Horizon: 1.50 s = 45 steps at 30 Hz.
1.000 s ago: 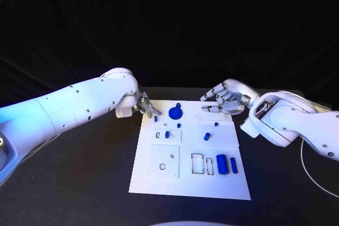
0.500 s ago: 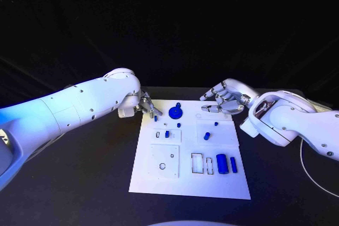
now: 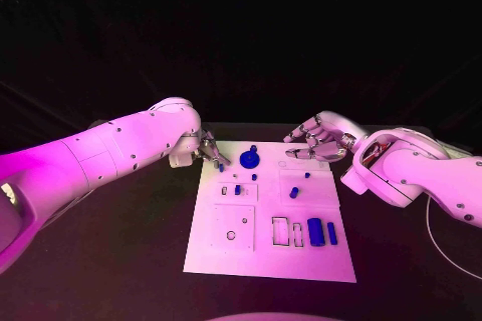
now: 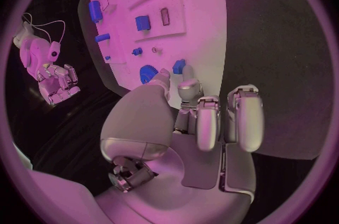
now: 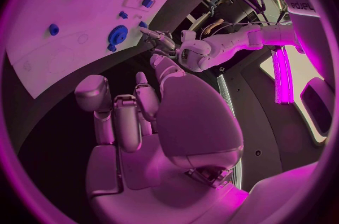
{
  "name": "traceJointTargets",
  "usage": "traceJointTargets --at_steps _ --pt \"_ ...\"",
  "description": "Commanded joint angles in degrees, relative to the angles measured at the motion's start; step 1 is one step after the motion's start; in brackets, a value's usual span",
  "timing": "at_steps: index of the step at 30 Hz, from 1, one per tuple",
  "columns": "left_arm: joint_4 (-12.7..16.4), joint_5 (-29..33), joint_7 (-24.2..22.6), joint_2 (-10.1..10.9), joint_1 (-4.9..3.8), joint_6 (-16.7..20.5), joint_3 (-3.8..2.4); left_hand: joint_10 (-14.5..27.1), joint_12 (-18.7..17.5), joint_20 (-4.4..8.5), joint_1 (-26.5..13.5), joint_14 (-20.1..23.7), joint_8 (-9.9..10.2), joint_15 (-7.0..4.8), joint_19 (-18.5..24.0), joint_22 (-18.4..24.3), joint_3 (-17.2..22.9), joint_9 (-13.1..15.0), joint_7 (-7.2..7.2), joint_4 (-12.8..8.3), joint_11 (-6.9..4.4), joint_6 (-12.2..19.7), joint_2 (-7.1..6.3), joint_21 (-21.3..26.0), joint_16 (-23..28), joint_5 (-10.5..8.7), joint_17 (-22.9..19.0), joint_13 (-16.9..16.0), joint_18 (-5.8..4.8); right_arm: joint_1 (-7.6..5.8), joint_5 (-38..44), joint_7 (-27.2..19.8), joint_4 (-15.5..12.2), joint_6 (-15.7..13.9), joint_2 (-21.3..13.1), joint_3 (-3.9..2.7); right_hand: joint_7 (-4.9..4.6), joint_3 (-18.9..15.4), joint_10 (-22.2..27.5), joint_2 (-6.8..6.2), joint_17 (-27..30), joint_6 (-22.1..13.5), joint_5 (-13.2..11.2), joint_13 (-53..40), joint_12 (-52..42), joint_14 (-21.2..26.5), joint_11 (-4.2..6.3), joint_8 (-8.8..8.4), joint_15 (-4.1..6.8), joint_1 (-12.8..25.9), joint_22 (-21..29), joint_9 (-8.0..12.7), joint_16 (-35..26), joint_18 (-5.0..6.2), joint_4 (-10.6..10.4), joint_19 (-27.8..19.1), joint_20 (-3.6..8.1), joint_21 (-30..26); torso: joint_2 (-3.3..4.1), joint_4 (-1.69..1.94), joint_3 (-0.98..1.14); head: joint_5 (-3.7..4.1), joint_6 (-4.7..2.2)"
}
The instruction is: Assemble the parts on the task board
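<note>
The task board (image 3: 271,227) lies flat in the middle of the black table (image 3: 120,265) and serves as the landmark here. At its far left corner the left hand (image 3: 206,151) reaches down, its fingertips closing on a small blue peg (image 3: 221,167) that stands near that edge; the left wrist view shows finger and thumb still apart at the peg, so it is not yet pinched. Probably it is about to be seated in, or lifted from, its hole. Off the board's far right corner the right hand (image 3: 320,143) hovers with its fingers loosely curled and apart, holding nothing, seemingly kept clear so the left can work. Just beside the left hand, on the board's far edge, sits the round blue gear (image 3: 250,159). Toward the board's near right lie a blue cylinder (image 3: 315,232) and a slimmer blue bar (image 3: 331,234) beside the open slots. A short blue pin (image 3: 294,193) lies mid-board.
</note>
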<state>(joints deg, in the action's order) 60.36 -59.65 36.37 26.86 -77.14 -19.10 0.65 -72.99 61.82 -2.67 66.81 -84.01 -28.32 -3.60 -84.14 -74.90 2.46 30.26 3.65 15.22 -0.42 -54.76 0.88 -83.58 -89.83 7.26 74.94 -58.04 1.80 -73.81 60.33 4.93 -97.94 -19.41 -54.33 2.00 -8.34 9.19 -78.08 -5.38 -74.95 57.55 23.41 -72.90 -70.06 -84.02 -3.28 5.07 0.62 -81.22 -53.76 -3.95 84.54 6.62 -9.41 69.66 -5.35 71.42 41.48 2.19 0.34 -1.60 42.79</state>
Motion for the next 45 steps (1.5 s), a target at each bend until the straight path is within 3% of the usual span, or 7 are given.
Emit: traceJointTargets --at_steps 1,6,11,26,32,37,45 --pt "0.0 0.3 -0.4 -0.2 0.02 -1.0 0.0 -0.2 0.4 0.33 0.8 -6.0 -0.5 -0.4 -2.4 -8.2 0.0 0.2 -0.14 -0.4 -0.14 -0.5 0.04 -0.2 -0.2 0.2 15.1 -0.1 0.14 0.03 0.2 -0.3 0.0 0.8 0.1 0.0 -0.06 0.1 0.3 0.09 -6.1 0.2 0.1 0.0 0.2 -3.8 0.01 -0.02 0.27 0.3 0.1 0.1 -0.3 0.52 -0.1 -0.3 0.03 -0.4 0.0 0.01 -0.01 -0.01 0.0" --pt "0.0 0.3 -0.2 -0.2 0.02 -0.6 0.0 -0.3 0.5 0.55 2.3 -6.0 -1.3 -0.65 -2.5 -8.2 0.9 0.6 -0.48 -1.1 -0.44 -0.4 0.96 -0.2 -0.2 0.34 15.1 0.0 0.14 0.03 0.2 -0.3 0.0 0.8 0.1 0.0 -0.06 0.1 0.3 0.09 -6.1 0.2 0.1 0.0 0.2 -3.8 0.01 -0.02 0.27 0.3 0.1 0.1 -0.3 0.52 -0.1 -0.3 0.03 -0.4 0.02 0.01 -0.02 -0.04 0.07" --pt "0.0 0.4 -0.4 -0.2 0.02 -0.6 0.0 0.0 0.2 0.97 6.9 -6.0 -1.9 -1.09 -2.4 -8.2 4.4 1.1 -0.96 -4.1 -0.92 0.6 2.75 -0.1 -0.2 0.59 15.1 0.3 0.17 0.03 0.2 -0.4 0.0 0.7 0.1 0.0 -0.06 0.2 0.3 0.09 -6.0 0.2 0.2 0.1 0.3 -3.8 0.02 -0.02 0.29 0.3 0.3 0.1 -0.4 0.55 -0.1 -0.3 0.05 -0.5 0.01 0.0 -0.02 -0.02 0.15" --pt "0.0 1.2 -0.8 -0.3 0.03 -2.2 0.01 -0.4 -0.4 1.19 10.7 -6.0 -3.3 -1.16 -2.5 -8.7 12.8 2.0 -1.01 -9.0 -1.01 1.7 1.72 -0.3 -0.2 -0.1 15.1 1.0 0.06 0.04 0.2 -0.4 0.0 0.8 0.2 0.0 -0.06 0.2 0.3 0.08 -5.9 0.2 0.2 0.1 0.2 -3.8 0.01 -0.02 0.29 0.3 0.3 0.1 -0.4 0.55 -0.1 -0.3 0.05 -0.5 -0.02 0.02 -0.01 -0.04 0.33" --pt "0.4 1.1 -1.5 0.1 0.03 -1.1 0.03 -0.6 -0.6 1.14 11.1 -6.0 -3.7 -1.05 -2.6 -8.9 17.5 2.2 -0.83 -11.2 -0.92 2.2 -0.09 -0.4 -0.2 -0.09 15.1 1.4 0.0 0.04 0.1 -0.5 0.0 0.7 0.2 0.0 -0.07 0.3 0.3 0.07 -5.9 0.2 0.2 0.1 0.2 -3.8 0.01 -0.02 0.29 0.3 0.3 0.1 -0.4 0.55 -0.2 -0.3 0.05 -0.5 -0.01 -0.02 0.0 -0.14 0.45" --pt "1.8 0.8 -3.3 0.9 0.06 1.1 0.03 -1.6 -0.3 1.05 10.0 -6.0 -4.1 -0.87 -2.9 -9.7 23.4 2.3 -0.7 -13.1 -0.96 2.0 -3.33 -1.0 -0.2 -0.01 15.1 1.2 -0.18 0.04 0.1 -0.5 -0.1 0.7 0.2 0.0 -0.07 0.3 0.3 0.07 -5.9 0.2 0.2 0.1 0.2 -3.8 0.0 -0.02 0.29 0.4 0.3 0.1 -0.4 0.55 -0.2 -0.4 0.05 -0.5 0.01 0.03 0.01 -0.16 0.46" --pt "8.2 1.4 -5.4 5.0 0.1 6.1 0.02 -3.2 0.9 1.2 8.2 -6.0 -4.2 -1.05 -3.6 -10.8 28.6 2.2 -0.77 -14.6 -1.0 0.8 -6.41 -2.1 -0.2 1.15 15.1 0.1 -0.48 0.04 0.0 -0.6 -0.1 0.5 0.1 0.0 -0.07 0.3 0.3 0.07 -5.9 0.2 0.2 0.1 0.2 -3.8 0.0 -0.02 0.29 0.4 0.3 0.1 -0.4 0.55 -0.2 -0.4 0.05 -0.5 0.02 -0.05 0.05 -0.74 0.68"
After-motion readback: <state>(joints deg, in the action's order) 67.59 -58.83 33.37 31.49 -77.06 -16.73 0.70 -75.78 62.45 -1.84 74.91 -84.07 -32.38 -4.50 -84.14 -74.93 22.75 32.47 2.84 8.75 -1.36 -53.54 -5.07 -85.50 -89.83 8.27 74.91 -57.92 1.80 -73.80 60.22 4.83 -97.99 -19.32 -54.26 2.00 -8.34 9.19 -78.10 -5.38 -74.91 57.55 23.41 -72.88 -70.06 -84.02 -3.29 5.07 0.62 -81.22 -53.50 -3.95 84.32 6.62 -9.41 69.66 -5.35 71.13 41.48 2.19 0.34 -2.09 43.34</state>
